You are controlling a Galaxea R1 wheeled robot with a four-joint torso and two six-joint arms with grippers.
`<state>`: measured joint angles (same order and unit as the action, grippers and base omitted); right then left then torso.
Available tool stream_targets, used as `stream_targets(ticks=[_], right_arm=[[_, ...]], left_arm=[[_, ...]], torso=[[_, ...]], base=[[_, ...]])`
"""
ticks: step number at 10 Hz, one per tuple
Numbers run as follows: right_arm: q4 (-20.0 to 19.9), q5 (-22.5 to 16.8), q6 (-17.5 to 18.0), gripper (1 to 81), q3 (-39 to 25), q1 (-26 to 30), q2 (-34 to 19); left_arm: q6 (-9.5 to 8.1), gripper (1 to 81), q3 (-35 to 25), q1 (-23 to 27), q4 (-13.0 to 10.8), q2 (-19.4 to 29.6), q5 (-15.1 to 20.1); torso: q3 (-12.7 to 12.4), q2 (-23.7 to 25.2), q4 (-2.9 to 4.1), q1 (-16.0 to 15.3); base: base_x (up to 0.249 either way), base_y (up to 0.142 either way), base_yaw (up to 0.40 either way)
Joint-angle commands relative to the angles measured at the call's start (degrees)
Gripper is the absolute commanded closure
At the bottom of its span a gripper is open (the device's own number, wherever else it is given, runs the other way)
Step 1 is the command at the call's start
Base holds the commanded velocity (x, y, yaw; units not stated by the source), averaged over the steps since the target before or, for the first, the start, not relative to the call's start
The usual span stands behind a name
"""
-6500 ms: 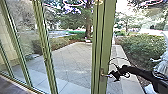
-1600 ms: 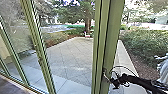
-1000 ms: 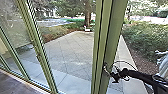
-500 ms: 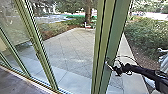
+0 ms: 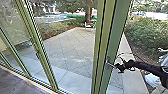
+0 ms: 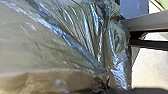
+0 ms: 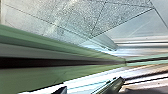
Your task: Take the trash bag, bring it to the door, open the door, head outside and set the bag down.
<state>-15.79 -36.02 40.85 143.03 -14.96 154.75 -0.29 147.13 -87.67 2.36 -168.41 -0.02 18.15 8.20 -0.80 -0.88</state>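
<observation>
Trash bag: a large, translucent grey-brown plastic bag (image 6: 50, 50) with shiny, crinkled folds, seen close up from the left wrist, near the left fingers; it is not set down outdoors.
Left fingers: whether they are spread, pressed together or pinching the bag cannot be told.
Right fingers: the dark right fingers (image 5: 119, 67) are held at the outer end of the door handle; whether they are spread or pressed together cannot be told.
Door handle: a small silver metal lever (image 5: 109, 62), just ahead of the right fingers, mounted on the green frame.
Door frame: a tall green upright (image 5: 117, 37), rising above the right fingers.
Glass wall: large clear panes divided by slanting green posts (image 5: 37, 50), well to the left of the right fingers.
Yard: pale square paving (image 5: 67, 47), seen beyond the right fingers through the glass.
Greenery: a leafy green hedge (image 5: 147, 35) and a brown tree trunk (image 5: 88, 12), farther out than the right fingers.
Floor: dark brown (image 5: 20, 80), lower than the right fingers, along the glass.
</observation>
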Motion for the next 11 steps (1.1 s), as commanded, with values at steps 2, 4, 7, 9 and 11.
stream_targets(ticks=[2, 4, 7, 9, 11], right_arm=[[0.93, 3.42, 2.04, 1.0, -1.27, 17.71, -5.82], [0.93, 3.24, 1.42, 1.0, -3.30, 19.38, -7.76], [1.71, 2.89, 1.60, 1.0, -9.62, 21.84, -11.80], [3.12, 2.54, 1.60, 1.0, -10.32, 22.46, -12.41], [4.98, 1.48, 1.60, 1.0, -11.91, 23.78, -13.21]], left_arm=[[-0.06, 81.1, -0.35, 0.18, 0.36, 0.18, 4.07], [-0.06, 81.1, -0.35, 0.18, 0.27, 0.09, 4.07], [-0.06, 81.1, -0.35, 0.09, -0.16, -0.17, 4.07], [-0.06, 81.1, -0.35, 0.09, -0.34, -0.26, 4.07], [-0.06, 81.1, -0.35, 0.09, -0.34, -0.26, 4.07]], torso=[[0.02, 0.00, 0.00, -0.02], [0.02, -0.02, 0.00, -0.02], [0.09, -0.05, 0.00, -0.06], [0.09, -0.05, 0.00, -0.09], [0.09, -0.07, 0.02, -0.09]], base=[[0.000, 0.000, 0.000], [0.000, 0.000, 0.000], [0.000, 0.000, 0.000], [0.000, 0.000, 0.000], [0.000, 0.000, 0.000]])
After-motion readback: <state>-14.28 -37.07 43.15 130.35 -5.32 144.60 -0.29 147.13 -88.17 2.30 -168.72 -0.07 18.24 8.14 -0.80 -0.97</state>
